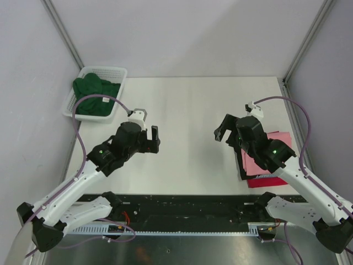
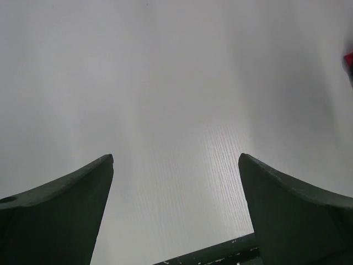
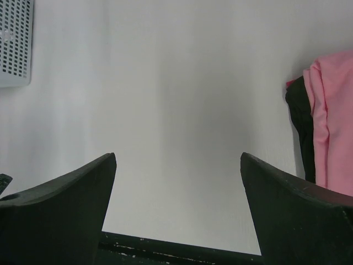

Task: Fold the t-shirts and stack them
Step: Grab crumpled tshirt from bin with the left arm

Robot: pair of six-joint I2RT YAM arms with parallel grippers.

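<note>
Evidently a fresh shirt is due: the green t-shirt [image 1: 95,93] lies crumpled in the basket [image 1: 122,83] at the table's [image 1: 187,110] far left corner, while the pink t-shirt [image 1: 280,138] and red t-shirt [image 1: 266,181] sit folded and stacked on the right. The left fingers [image 2: 66,210] and right fingers [image 3: 60,204] hang spread wide, holding nothing. Next, I judge, the left arm must reach into the basket. The right arm hides much of the stack, and a dark layer under the pink is unclear.
</note>
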